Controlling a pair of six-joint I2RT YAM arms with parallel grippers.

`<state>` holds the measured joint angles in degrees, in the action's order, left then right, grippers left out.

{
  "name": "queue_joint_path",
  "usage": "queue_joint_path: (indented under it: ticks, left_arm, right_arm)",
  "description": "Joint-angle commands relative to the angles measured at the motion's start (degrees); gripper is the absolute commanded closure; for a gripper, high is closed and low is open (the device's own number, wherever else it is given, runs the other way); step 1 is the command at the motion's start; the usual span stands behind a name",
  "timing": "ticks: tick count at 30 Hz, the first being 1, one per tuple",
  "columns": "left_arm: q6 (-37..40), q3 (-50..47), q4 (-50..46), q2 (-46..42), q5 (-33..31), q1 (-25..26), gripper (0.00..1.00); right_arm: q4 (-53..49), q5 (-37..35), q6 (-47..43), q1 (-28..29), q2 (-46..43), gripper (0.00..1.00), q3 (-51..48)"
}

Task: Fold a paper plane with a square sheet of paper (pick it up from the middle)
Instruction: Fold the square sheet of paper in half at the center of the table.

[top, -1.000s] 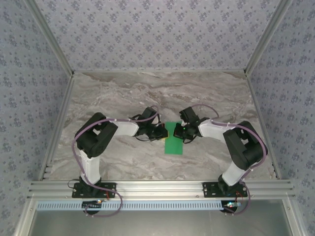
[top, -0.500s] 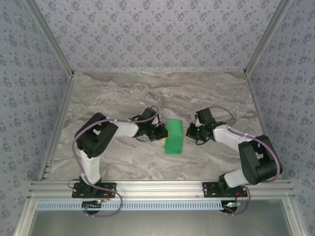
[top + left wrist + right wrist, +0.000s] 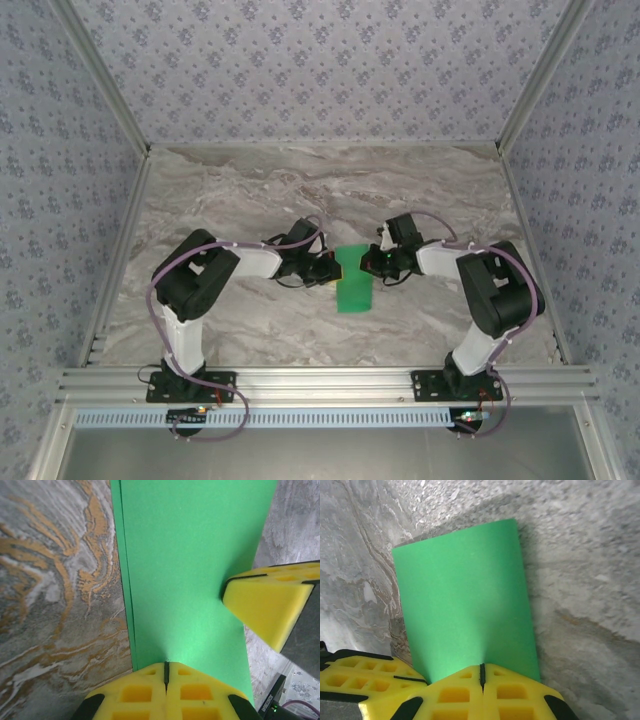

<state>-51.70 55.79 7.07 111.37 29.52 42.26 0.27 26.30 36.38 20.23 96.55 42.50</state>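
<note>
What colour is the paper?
The paper is bright green; the left wrist view shows it best.

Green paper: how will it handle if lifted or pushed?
Probably floppy: the paper is a thin sheet, doubled at its edge, puckering where the left claw pinches it. Likely light enough to slide on the smooth table if pushed rather than held.

Top view: we see even, diffuse overhead light on the marble table [image 3: 250, 190], without glare, and only faint shadows under the arms. Right wrist view: the square sheet of paper [image 3: 465, 600] casts a soft shadow on the stone to its right, and the far tabletop is blurred. Left wrist view: the left gripper [image 3: 165, 672], close to the lens, looks slightly soft-edged, and the green is strongly saturated.
</note>
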Motion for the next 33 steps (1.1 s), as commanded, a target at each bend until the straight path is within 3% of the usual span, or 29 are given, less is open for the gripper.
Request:
queue_joint_path:
  ticks: [1,5,10,17,25,33]
  left_arm:
    - [0.8,-5.2,-16.5,6.3,-11.2,0.5,1.00]
    - [0.8,-5.3,-16.5,6.3,-11.3,0.4,1.00]
    - [1.2,-4.6,-17.4,5.9,-11.9,0.4,1.00]
    - [1.9,-3.9,-18.5,5.6,-12.3,0.2,1.00]
    - [1.8,-5.0,-18.0,5.4,-12.2,0.2,1.00]
    - [1.6,-5.9,-17.2,5.3,-12.1,0.3,1.00]
  right_arm:
    - [1.9,-5.2,0.6,-6.4,0.8,1.00,-2.9]
    - [2.1,-5.9,1.2,-8.1,-2.7,1.00,-2.9]
    - [1.6,-4.4,0.2,-2.7,-4.9,1.00,-0.3]
    - [1.6,-4.6,0.2,2.8,3.4,1.00,5.5]
    - [2.1,-6.8,0.1,-3.9,7.8,1.00,5.9]
    - [0.5,-8.6,0.2,-11.9,5.8,1.00,7.2]
